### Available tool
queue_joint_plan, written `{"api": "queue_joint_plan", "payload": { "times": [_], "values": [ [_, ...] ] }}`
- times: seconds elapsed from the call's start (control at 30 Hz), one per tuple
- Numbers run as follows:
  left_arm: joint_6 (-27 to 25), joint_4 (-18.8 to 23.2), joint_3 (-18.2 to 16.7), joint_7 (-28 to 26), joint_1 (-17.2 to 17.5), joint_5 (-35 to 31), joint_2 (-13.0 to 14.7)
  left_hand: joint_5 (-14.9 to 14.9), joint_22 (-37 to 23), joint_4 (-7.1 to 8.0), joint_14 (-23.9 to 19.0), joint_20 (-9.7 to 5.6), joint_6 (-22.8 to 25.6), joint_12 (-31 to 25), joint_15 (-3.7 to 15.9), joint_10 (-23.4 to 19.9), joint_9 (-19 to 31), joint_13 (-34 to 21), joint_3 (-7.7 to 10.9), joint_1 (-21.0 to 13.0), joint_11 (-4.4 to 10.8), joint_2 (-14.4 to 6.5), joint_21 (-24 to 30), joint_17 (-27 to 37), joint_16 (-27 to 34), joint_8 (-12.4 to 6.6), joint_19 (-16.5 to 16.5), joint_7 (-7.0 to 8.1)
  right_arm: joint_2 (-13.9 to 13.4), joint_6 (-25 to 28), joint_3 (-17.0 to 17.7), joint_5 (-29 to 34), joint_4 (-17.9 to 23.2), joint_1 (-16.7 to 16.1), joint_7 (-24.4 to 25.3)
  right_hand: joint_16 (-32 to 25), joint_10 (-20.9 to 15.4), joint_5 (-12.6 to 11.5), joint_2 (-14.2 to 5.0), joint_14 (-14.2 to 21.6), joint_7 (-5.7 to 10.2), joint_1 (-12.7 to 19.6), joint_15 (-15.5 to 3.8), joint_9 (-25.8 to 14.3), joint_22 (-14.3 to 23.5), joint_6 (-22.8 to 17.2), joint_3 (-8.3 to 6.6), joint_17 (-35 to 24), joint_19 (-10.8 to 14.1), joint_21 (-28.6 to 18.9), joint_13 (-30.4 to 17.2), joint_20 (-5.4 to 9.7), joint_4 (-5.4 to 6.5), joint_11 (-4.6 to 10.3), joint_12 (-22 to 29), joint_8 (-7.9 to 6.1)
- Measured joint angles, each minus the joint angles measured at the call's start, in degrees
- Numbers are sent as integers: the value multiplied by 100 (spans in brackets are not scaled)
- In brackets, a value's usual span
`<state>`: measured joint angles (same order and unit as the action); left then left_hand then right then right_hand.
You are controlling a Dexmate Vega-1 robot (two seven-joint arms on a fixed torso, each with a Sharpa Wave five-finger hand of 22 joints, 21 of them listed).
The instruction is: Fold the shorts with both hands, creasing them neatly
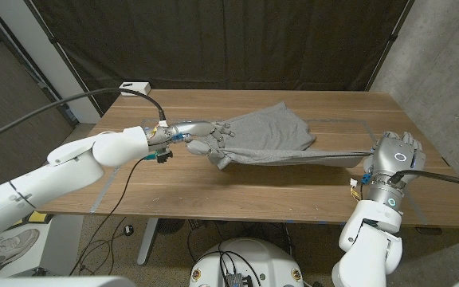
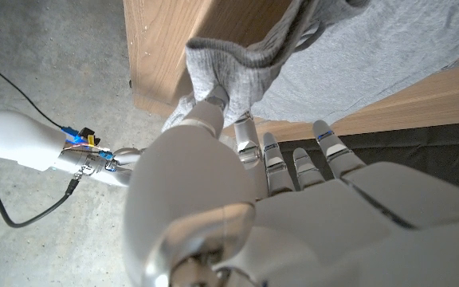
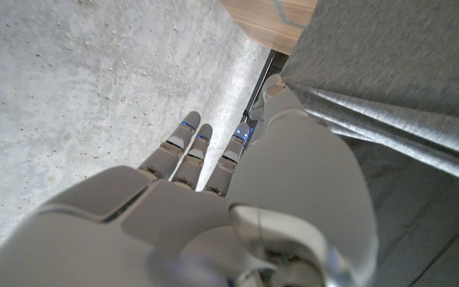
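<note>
The grey, soft-knit fabric shorts are stretched in the air above the rectangular wooden table, pulled into a long band between the two robot hands, with a loose flap draped back onto the table top behind the band. The white left hand holds one end of the shorts over the middle of the table, a little toward the robot's left. In the left wrist view a bunched corner of the grey cloth is pinched between the thumb and a finger of that hand, while the other fingers reach out straight and slightly apart beside it. The white right hand is at the table's right edge, where the taut far end of the shorts meets it. In the right wrist view the cloth runs down against the thumb side of the hand, and the remaining fingers lie side by side, extended; whether the fabric is truly clamped there cannot be told. A small white box sits at the table's far left corner.
</note>
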<state>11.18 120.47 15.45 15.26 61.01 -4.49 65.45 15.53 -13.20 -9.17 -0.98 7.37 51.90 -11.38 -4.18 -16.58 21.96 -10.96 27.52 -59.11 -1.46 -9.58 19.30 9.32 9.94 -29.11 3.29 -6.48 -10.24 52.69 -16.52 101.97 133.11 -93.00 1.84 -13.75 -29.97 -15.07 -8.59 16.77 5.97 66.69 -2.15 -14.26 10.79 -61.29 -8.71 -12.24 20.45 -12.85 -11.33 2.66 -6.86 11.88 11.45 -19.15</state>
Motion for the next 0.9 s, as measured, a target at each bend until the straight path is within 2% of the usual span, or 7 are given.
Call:
{"api": "queue_joint_plan", "payload": {
  "times": [0.23, 0.9],
  "values": [
    [44, -83, -168, -53, 127, 328, 94, 0, 0, -2, -22, 0, 4, 0, -22, 0, 0, 4, 1, -7, 0, -7, 0, 0, 0, 0, 0, -35, -92, -117, 43, -115, -99, 235, 62, 0, 0, -23, 0, 0, 0, 0, 0, 0, 0, 0, 25, 0, 0, 0, 0, 0, 24, 0, 1, -6],
    [171, -432, -399, -117, 304, 1147, 150, 43, 1, -34, -21, 0, 15, 0, -22, -21, 0, 4, 13, -51, -20, 24, 44, 1, 0, 0, -1, -47, -602, -255, -56, -502, -622, 1261, 18, 44, -1, -22, 1, 0, 32, -1, 0, -28, 0, -30, 42, -1, -30, 0, 1, -32, 25, -1, 2, -5]
  ]
}}
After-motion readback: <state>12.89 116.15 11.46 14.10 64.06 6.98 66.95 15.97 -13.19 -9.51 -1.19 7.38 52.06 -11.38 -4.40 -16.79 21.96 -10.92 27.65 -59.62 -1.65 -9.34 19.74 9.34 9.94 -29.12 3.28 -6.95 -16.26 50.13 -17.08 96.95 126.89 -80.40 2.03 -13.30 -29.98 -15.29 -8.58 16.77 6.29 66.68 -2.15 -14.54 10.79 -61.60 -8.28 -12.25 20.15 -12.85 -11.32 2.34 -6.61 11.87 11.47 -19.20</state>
